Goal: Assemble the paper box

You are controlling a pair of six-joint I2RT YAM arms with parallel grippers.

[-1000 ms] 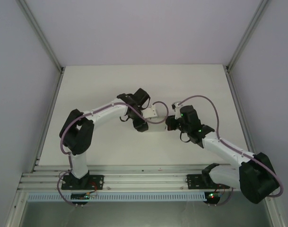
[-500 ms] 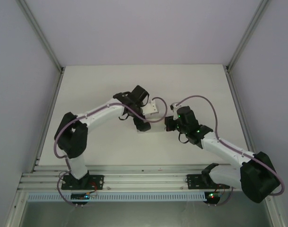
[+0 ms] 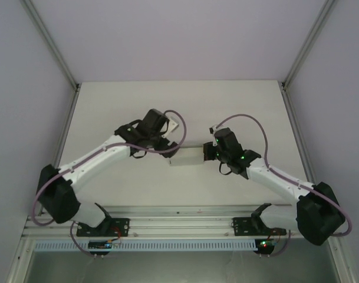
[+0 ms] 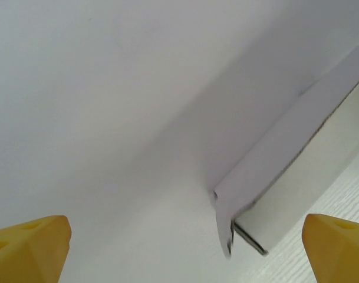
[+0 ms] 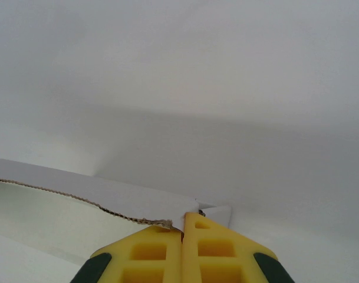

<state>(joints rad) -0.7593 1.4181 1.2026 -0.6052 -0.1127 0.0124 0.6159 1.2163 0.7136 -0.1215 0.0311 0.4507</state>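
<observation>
Two arms are seen reaching inward over the white table (image 3: 108,106), and the paper box (image 3: 188,157) is found between their wrists, about midway across the table and resting on its surface. In the overhead view the box appears as a small, pale, shallow piece, with the left gripper (image 4: 185,243) placed at its left end and the right gripper (image 5: 183,234) at its right end. The left pincer is spread wide: in the left wrist view its yellow fingertips (image 4: 30,243) are set at the two lower corners of the frame, and nothing is gripped between them. One raised white wall of the box is shown in that view on the right, with a paler inner face behind it; its corner lies nearer the right-hand fingertip, and no contact can be made out. The right pincer is pressed together, its yellow fingers meeting along a thin seam, and the corner of a box flap with a rough cut edge is pinched at their tips. The rest of that flap is seen running off to the left.
</observation>
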